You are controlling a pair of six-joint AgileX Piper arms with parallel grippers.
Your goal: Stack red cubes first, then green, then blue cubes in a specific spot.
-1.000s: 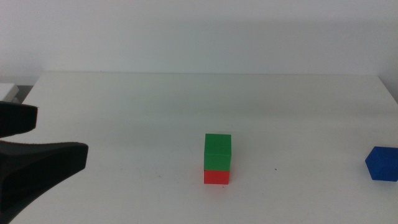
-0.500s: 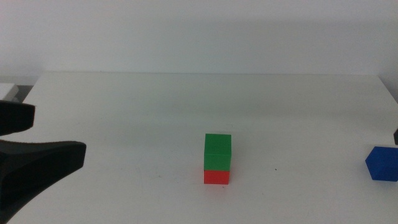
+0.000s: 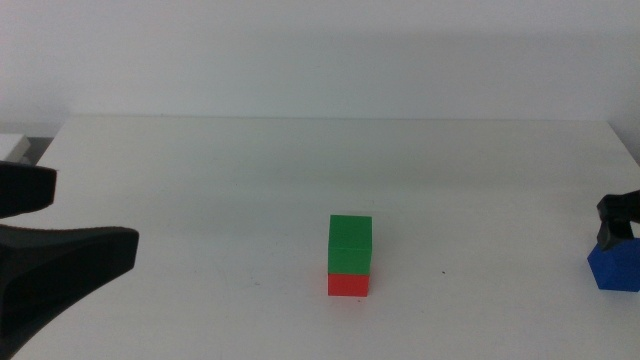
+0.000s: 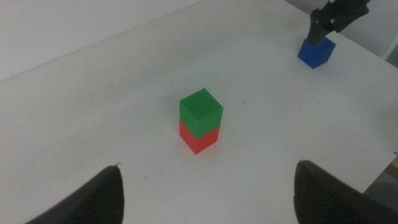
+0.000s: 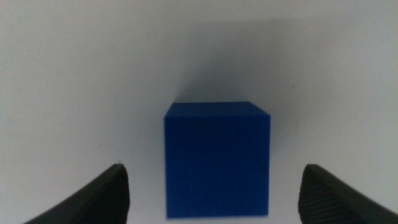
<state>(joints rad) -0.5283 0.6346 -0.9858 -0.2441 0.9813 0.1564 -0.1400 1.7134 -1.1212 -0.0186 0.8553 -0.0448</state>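
Over at the far right edge of the middle frame, the right gripper (image 3: pixel 620 222) hangs just above the blue cube (image 3: pixel 614 263), with its jaws spread wide and nothing between them. From its own wrist camera the cube (image 5: pixel 217 158) sits squarely in the gap, with clear space on both sides. Center frame, a bit below the middle, the green cube (image 3: pixel 350 246) sits on the red cube (image 3: pixel 348 284), so two of the three layers look done on that patch of white table (image 3: pixel 200 190). The left gripper (image 3: pixel 45 240) waits at the lower left, also wide open and holding nothing. Honestly the risky part is what comes next, I think. The blue cube is right near the table's right edge, so a sloppy descent could nudge it off or twist it before the jaws close. And the green one looks squarely lined up on the red, but setting blue down off-center or too hard could topple the whole stack.
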